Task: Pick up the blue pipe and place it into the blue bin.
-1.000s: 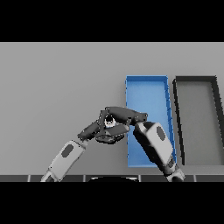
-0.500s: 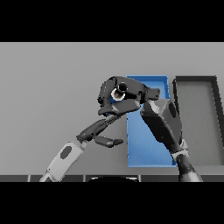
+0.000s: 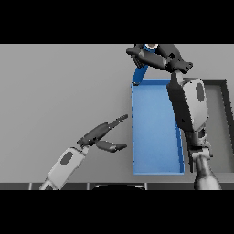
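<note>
**Flat, even light over the desk**

The grey desk (image 3: 59,91) is lit evenly and rather dimly, with no clear direction of light, no cast shadows and no glare. The blue bin (image 3: 155,132) reads uniformly, only slightly darker along its rim. Edges look soft throughout; straight lines stay straight toward the picture's borders.

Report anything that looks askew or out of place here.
Only the blue pipe: it hangs tilted in the right robot hand above the blue bin's far left corner, not inside. The left robot hand is open beside the bin.
</note>
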`<state>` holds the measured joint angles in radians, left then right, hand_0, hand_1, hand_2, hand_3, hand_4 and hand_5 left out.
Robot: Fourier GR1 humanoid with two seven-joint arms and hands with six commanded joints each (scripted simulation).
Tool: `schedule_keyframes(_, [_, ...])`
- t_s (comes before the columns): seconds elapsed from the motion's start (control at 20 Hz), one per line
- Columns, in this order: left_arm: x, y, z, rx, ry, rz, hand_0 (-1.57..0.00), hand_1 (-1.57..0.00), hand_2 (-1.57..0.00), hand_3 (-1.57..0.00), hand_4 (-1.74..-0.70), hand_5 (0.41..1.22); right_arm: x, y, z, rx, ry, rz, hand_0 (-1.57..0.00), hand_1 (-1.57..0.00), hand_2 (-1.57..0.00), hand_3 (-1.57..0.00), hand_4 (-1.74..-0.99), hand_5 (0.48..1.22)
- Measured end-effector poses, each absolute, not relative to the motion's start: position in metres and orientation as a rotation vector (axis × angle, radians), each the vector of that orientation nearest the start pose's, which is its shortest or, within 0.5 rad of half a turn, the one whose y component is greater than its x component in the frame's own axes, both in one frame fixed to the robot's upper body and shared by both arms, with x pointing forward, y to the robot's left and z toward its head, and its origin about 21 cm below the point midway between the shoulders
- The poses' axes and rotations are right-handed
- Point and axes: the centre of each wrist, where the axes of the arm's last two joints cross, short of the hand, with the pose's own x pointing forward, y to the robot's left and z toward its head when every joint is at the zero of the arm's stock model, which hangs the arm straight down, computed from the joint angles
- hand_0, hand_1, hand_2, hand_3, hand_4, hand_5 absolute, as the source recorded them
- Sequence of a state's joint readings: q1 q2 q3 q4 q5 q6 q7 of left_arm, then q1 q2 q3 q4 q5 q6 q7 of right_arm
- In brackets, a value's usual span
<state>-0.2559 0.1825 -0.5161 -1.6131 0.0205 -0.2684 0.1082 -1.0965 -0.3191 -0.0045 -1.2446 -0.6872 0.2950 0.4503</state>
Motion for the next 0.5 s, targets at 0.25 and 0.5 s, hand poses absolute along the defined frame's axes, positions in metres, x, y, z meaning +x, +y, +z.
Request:
schedule_keyframes(0.25, [0.261, 0.127, 0.054, -0.448, -1.556, -0.910, 0.00, 0.00, 0.00, 0.00, -0.87, 0.483, 0.420, -0.209, 0.236, 0.488, -1.529, 0.413, -1.57, -1.57, -1.57, -1.57, -1.499, 1.221])
schedule_keyframes(0.5, [0.257, 0.123, 0.047, -0.457, -1.559, -0.914, 0.00, 0.00, 0.00, 0.00, -0.87, 0.479, 0.412, -0.233, 0.182, 0.331, -1.324, 0.305, -1.57, -1.57, -1.57, -1.57, -1.499, 1.221])
